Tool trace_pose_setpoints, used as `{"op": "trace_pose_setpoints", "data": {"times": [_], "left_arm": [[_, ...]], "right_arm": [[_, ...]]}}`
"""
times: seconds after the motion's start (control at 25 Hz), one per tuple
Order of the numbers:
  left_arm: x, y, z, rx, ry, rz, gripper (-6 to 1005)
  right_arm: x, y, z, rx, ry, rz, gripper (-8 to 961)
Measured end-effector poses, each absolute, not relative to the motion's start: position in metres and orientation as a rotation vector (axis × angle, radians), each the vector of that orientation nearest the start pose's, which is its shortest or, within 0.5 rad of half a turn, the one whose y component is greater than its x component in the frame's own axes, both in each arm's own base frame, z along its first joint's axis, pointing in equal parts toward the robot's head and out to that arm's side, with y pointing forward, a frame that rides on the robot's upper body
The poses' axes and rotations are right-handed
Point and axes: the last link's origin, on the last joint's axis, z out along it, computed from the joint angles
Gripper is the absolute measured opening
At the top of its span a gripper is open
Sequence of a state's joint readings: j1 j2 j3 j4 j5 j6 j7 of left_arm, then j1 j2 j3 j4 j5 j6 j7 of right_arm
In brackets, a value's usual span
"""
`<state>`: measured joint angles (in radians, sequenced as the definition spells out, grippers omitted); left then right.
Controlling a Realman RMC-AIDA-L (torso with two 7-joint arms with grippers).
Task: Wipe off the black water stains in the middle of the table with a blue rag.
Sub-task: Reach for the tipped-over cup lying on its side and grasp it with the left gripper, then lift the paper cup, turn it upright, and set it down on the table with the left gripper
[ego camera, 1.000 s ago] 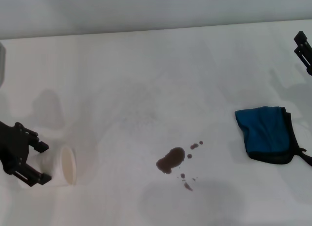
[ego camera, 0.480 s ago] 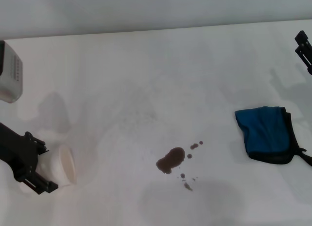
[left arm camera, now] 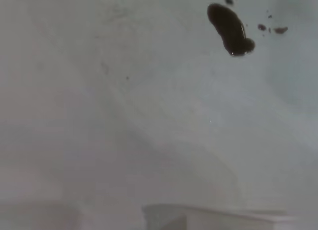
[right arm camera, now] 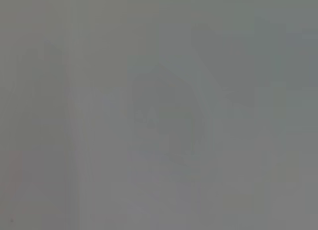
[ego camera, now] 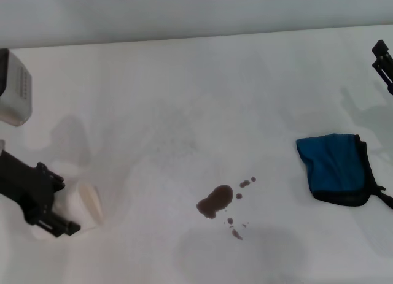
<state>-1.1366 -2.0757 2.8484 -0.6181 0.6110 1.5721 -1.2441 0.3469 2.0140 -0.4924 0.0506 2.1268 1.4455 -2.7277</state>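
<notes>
The black water stains (ego camera: 215,200) are one dark oblong blotch with tiny droplets around it, near the middle of the white table (ego camera: 184,94). They also show in the left wrist view (left arm camera: 229,29). The blue rag (ego camera: 336,167), with black edging, lies crumpled on the table to the right of the stains, untouched. My left gripper (ego camera: 61,201) is at the front left, closing on a white paper cup (ego camera: 86,204) that is tipped on its side. My right gripper (ego camera: 384,60) is at the far right edge, only partly in view, well behind the rag.
A light grey boxy part (ego camera: 12,88) shows at the left edge. The cup's rim shows in the left wrist view (left arm camera: 213,217). The table's far edge meets a grey wall. The right wrist view shows only plain grey.
My left gripper has moved down a little at the cup and started to close. The grey boxy part has come into view at the left edge. The rag, the stains and the right gripper have not moved.
</notes>
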Motion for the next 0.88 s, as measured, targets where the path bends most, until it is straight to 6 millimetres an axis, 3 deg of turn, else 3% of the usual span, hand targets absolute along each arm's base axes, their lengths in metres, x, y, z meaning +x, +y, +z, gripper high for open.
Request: {"op": "trace_pose_setpoints", "data": {"times": [0.28,0.52,0.6,0.64,0.88], "left_arm": [[-0.245,0.367,-0.002,-3.113,-0.448,0.362,742],[-0.224,0.375,-0.005,-3.085,-0.388,0.013,688],[-0.223,0.375,-0.006,-3.074,-0.381,-0.033,671],[-0.225,0.374,-0.007,-3.020,-0.352,-0.186,663],[-0.239,0.364,-0.010,-2.858,-0.324,-0.492,615]], "right_arm": [[0.369,0.276,0.031,-1.544,0.585,0.833,838],[0.369,0.276,0.032,-1.538,0.580,0.837,838],[0.369,0.276,0.032,-1.538,0.579,0.837,838],[0.370,0.275,0.032,-1.537,0.579,0.836,838],[0.372,0.273,0.035,-1.533,0.574,0.827,838]]}}
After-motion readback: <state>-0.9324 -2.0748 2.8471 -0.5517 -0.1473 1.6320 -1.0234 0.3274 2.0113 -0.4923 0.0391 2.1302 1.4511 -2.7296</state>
